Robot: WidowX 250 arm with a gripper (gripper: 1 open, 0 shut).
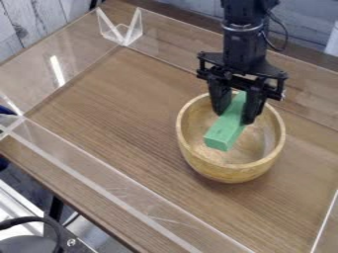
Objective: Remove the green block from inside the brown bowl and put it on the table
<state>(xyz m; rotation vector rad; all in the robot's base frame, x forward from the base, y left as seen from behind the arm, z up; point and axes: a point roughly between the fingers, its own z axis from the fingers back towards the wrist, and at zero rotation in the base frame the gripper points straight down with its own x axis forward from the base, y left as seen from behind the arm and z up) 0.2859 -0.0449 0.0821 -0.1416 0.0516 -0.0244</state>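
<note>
The green block (pixel 223 132) hangs tilted over the hollow of the brown bowl (pixel 232 171). Its upper end sits between the black fingers of my gripper (pixel 235 111), which is shut on it. The block's lower end is still below the bowl's rim, and I cannot tell whether it touches the bottom. The gripper comes straight down from above, over the far half of the bowl. The bowl stands on the wood-grain table (pixel 106 119), right of centre.
Low clear acrylic walls (pixel 40 124) border the tabletop on the left, front and back. A small clear folded piece (pixel 122 28) stands at the back left corner. Dark cables (pixel 30 235) lie off the table at the bottom left.
</note>
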